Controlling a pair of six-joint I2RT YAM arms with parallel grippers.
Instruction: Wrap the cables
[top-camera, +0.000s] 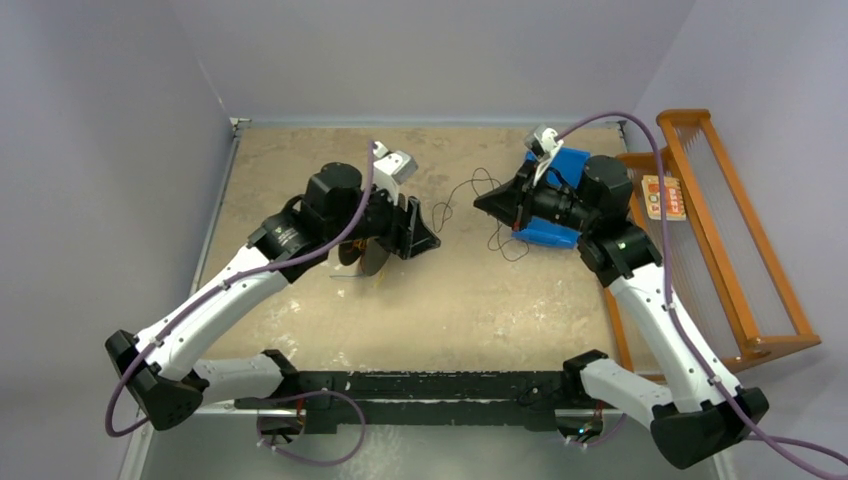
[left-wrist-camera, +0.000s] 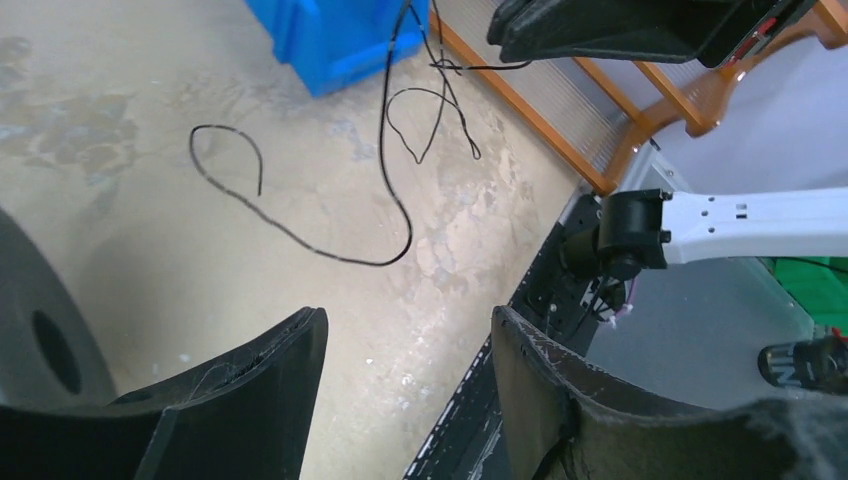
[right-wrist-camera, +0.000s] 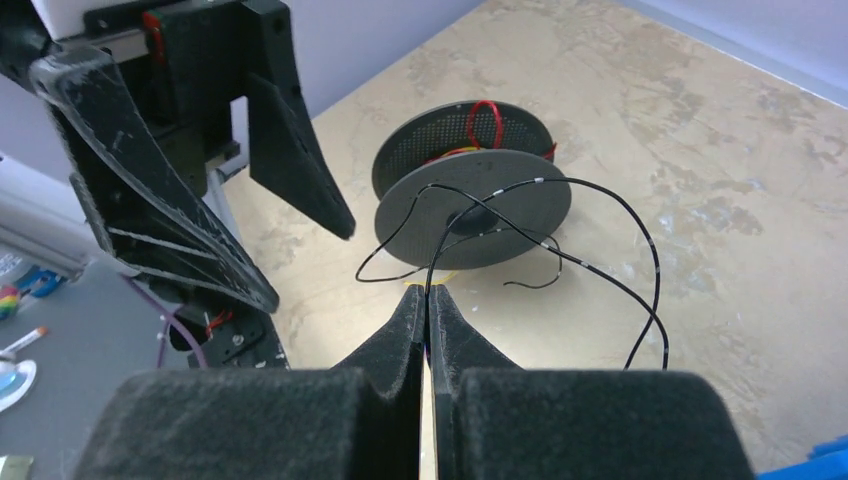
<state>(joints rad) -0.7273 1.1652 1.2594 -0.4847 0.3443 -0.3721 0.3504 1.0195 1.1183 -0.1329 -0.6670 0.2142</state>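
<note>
Pinching the black cable (right-wrist-camera: 612, 199) in the closed right gripper (right-wrist-camera: 427, 292), and trailing it in loose loops across the table (right-wrist-camera: 700, 130) toward the spool (right-wrist-camera: 475, 215) standing upright straight ahead. Hanging the left gripper (left-wrist-camera: 407, 320) wide and empty beside that spool, nearer to it, red strand (right-wrist-camera: 485, 113) showing inside.

A mottled beige table (top-camera: 450, 310) carries a black two-flanged spool (right-wrist-camera: 470, 200), standing upright on its rims toward the left, and a blue bin (top-camera: 548, 236) toward the right. Between them a thin black cable (left-wrist-camera: 300, 235) trails in loose loops over the surface.
</note>
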